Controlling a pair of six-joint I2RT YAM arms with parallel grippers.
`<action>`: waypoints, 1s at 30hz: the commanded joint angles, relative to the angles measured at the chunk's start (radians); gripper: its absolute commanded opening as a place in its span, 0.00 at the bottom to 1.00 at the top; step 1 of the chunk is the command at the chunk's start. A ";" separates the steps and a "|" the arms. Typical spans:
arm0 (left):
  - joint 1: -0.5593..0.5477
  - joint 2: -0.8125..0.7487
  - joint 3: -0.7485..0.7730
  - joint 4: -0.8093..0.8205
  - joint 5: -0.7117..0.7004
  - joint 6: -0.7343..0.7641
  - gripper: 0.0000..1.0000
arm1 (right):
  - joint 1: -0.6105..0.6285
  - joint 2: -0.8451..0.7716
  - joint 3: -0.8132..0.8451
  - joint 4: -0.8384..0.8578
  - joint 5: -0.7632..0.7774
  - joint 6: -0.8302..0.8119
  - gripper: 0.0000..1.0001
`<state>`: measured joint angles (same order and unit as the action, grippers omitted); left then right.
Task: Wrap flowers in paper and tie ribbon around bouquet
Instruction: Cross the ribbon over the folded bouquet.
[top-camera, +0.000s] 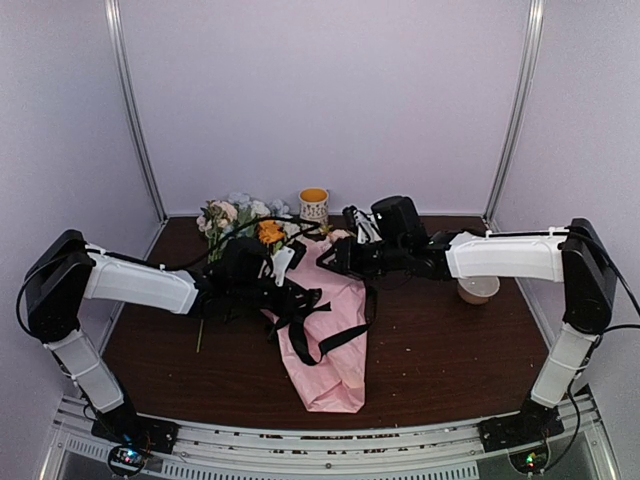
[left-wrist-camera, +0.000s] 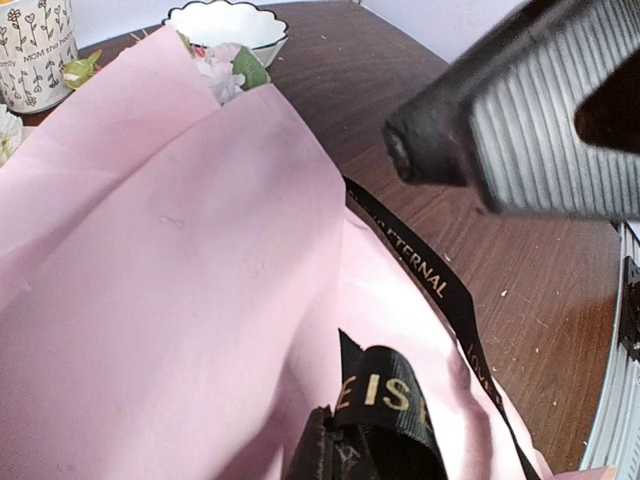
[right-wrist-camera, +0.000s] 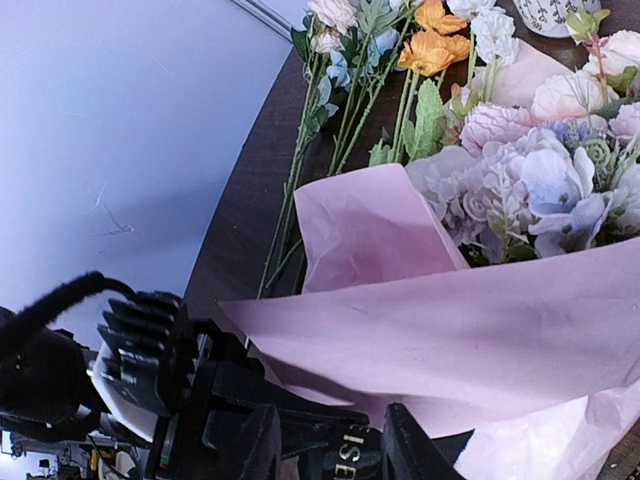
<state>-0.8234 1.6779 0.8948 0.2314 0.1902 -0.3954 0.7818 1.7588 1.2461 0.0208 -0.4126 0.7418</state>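
Note:
The bouquet (top-camera: 335, 345) lies on the table as a cone of pink paper (left-wrist-camera: 180, 260), with lilac and pink blooms (right-wrist-camera: 540, 170) at its far, wide end. A black ribbon (top-camera: 312, 325) with gold lettering drapes over its middle. My left gripper (top-camera: 288, 290) is shut on a fold of the ribbon (left-wrist-camera: 395, 385), just above the paper. My right gripper (top-camera: 335, 258) comes in from the opposite side. Its fingers (right-wrist-camera: 258, 445) stand apart, still short of the lettered ribbon end (right-wrist-camera: 352, 462). Loose flowers (top-camera: 235, 218) lie beyond the bouquet on the left.
A patterned mug (top-camera: 314, 205) stands at the back centre. A white scalloped bowl (left-wrist-camera: 225, 22) sits past the bouquet's wide end, and a pale bowl (top-camera: 478, 290) is under the right forearm. The loose stems (right-wrist-camera: 330, 130) run alongside the paper.

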 joint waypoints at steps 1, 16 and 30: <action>0.011 0.002 0.003 0.066 0.016 -0.020 0.00 | 0.008 -0.007 -0.083 0.046 -0.066 0.002 0.35; 0.028 0.001 -0.011 0.114 0.070 -0.055 0.00 | 0.045 0.050 -0.086 0.097 -0.155 -0.011 0.35; 0.054 -0.016 -0.024 0.104 0.129 -0.041 0.23 | 0.037 0.045 -0.076 0.012 -0.103 -0.055 0.00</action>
<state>-0.7971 1.6775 0.8791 0.3126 0.2886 -0.4408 0.8242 1.8233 1.1587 0.0479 -0.5419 0.7174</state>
